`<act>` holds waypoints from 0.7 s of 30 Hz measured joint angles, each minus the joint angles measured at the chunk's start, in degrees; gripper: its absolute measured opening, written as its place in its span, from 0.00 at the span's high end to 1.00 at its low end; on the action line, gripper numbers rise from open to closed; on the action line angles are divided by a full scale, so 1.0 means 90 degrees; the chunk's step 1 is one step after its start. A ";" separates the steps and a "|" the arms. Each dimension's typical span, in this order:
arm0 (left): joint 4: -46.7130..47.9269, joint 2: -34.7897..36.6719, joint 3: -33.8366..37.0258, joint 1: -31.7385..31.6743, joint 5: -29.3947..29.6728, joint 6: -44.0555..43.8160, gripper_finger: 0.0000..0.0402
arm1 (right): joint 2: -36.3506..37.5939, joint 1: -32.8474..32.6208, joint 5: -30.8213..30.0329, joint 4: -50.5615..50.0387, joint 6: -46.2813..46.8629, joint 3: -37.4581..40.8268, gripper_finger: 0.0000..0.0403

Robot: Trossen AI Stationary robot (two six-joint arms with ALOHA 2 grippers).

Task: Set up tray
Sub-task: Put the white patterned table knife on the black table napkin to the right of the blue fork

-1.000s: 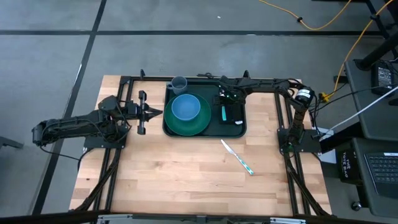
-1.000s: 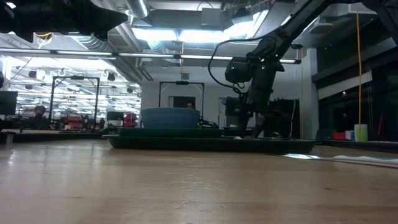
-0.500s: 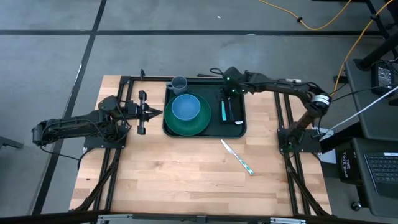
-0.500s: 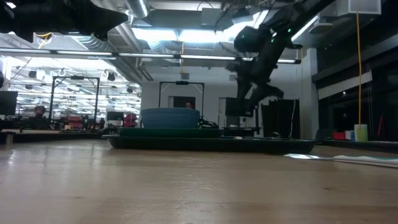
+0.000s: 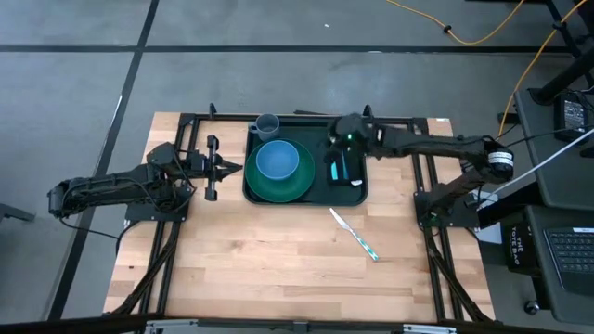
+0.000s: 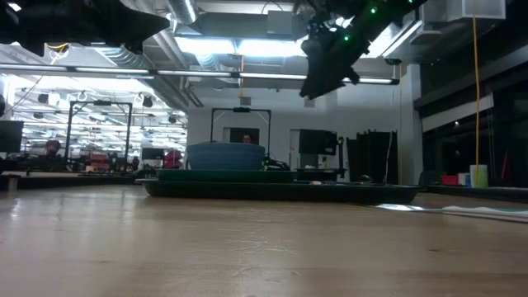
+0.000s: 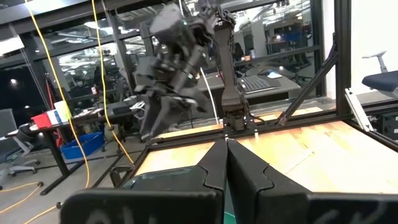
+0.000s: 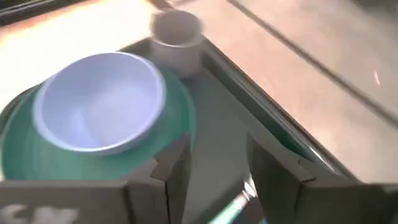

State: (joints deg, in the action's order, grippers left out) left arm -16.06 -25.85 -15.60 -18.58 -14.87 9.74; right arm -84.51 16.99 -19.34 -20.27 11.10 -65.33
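One tray (image 5: 357, 192), dark green, lies at the far edge of the counter (image 5: 278, 269), about midway along it. On it I count one green plate (image 5: 295, 186), one blue bowl (image 5: 277, 160) sitting on that plate, one grey cup (image 5: 267, 124) in the tray's far left corner, and two teal-handled utensils (image 5: 334, 169) lying on a black rectangle (image 5: 351, 167) in the tray's right part. A third teal-handled utensil (image 5: 355, 236) lies off the tray on bare wood, nearer the counter's middle.

Two arms. The left gripper (image 5: 225, 168) is held high just beside the tray's left edge, jaws together. The right gripper (image 5: 342, 139) hangs over the tray's far right part, jaws apart and holding nothing.

The high view alone gives the whole layout and all three utensils. The low view shows the tray (image 6: 280, 190) edge-on with the bowl (image 6: 226, 155) rising above it, and the right gripper (image 6: 318, 78) well clear above (height the high view hides). The left wrist view shows its own closed fingers (image 7: 214, 168) and the right gripper (image 7: 163, 106) beyond. The right wrist view looks down between its spread fingers (image 8: 173, 168) at the bowl (image 8: 99, 102), plate (image 8: 25, 155) and cup (image 8: 177, 34).
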 joint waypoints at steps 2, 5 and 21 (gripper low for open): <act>0.0000 -0.0002 -0.0001 0.0000 -0.0012 -0.0003 0.99 | -0.0003 -0.0212 0.0136 0.0650 -0.0430 0.0348 0.61; -0.0002 -0.0002 0.0000 0.0001 -0.0012 -0.0003 0.99 | -0.0001 -0.0394 0.0566 0.1661 -0.0800 0.1008 0.61; 0.0141 -0.0471 -0.0009 0.0176 0.0642 -0.0226 0.99 | 0.0970 -0.0966 0.0991 0.2374 -0.1438 0.2863 0.61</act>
State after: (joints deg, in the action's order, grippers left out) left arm -14.79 -30.09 -15.68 -16.99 -9.10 7.71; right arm -75.77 8.30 -10.41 1.10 -1.84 -39.56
